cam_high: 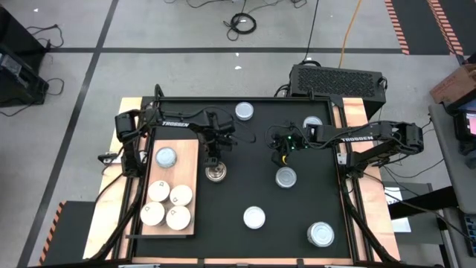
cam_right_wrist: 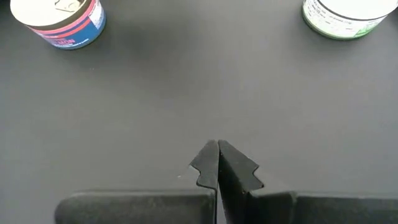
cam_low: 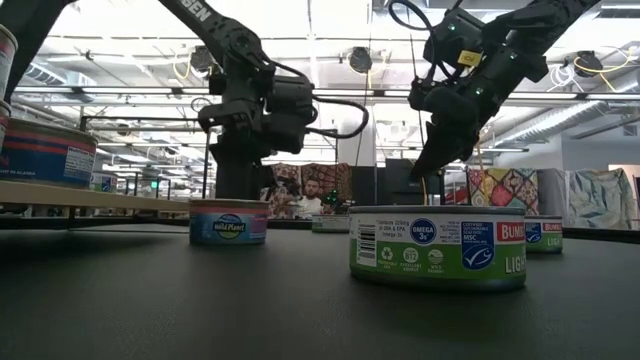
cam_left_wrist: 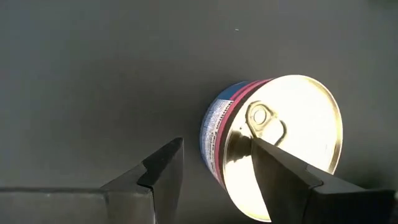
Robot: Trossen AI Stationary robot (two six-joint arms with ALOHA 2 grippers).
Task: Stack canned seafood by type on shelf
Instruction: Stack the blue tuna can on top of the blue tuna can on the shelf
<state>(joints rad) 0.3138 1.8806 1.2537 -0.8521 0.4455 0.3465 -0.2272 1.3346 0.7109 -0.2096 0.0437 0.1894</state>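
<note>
Your left gripper [cam_high: 215,159], jaws released, straddles a silver-topped can [cam_high: 216,174] beside the shelf's [cam_high: 190,152] edge; right gripper [cam_high: 282,158] is clenched empty.

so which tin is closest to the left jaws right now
The blue-and-red tin with the pull-tab lid, on the black mat beside the shelf. The left gripper hangs directly over it, jaws open; every other tin sits farther away.
</note>
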